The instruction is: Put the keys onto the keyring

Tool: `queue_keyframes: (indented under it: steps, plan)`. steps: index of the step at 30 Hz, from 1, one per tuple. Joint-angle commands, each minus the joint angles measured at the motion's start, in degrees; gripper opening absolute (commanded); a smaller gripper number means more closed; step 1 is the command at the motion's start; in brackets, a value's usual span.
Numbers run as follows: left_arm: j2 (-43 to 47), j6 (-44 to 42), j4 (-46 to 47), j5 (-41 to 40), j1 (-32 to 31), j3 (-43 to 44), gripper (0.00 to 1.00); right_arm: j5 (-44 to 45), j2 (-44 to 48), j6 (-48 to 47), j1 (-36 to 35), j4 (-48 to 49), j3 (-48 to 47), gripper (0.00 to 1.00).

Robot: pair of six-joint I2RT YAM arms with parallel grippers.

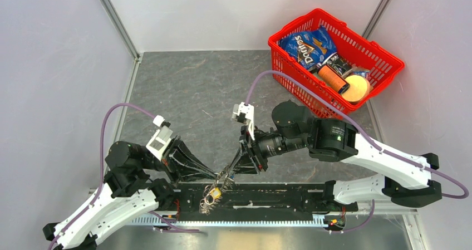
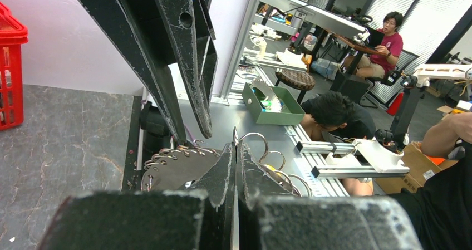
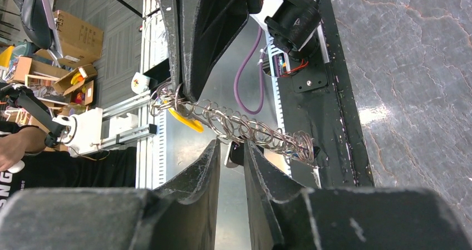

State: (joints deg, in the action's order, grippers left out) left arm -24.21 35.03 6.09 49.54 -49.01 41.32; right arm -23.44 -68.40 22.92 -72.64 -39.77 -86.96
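The keyring (image 1: pixel 209 199) hangs over the black rail at the near edge, a bunch of silver rings and keys. My left gripper (image 1: pixel 218 176) is shut on its edge; in the left wrist view the pads (image 2: pixel 236 145) meet on the wire, with the keyring (image 2: pixel 172 165) fanned on both sides. A yellow key (image 1: pixel 216 194) hangs on it. My right gripper (image 3: pixel 230 145) is part open, with the keyring's rings at its fingertips. The yellow key (image 3: pixel 188 122) shows behind the rings. A blue key is not visible.
A red basket (image 1: pixel 303 86) with a chips bag, a can and a yellow item stands at the back right. The black rail (image 1: pixel 278 197) runs along the near edge between the arm bases. Both grippers meet tip to tip above it.
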Motion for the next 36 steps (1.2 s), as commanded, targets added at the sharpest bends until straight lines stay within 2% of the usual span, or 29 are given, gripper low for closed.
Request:
queue_keyframes:
  steps: [1,21,36]
  plan:
    - [0.83,-1.72,2.50,-1.46,-0.22,2.44,0.02,0.17,-0.46,0.24,-0.31,2.76,-2.31,0.29]
    - [1.80,-2.86,0.77,-2.12,-0.22,2.56,0.02,-2.83,-2.00,1.92,-0.29,5.84,-1.59,0.29]
    - [1.88,-3.56,0.07,-3.21,-0.21,2.29,0.02,-3.80,-1.82,2.65,-0.31,7.25,-0.38,0.21]
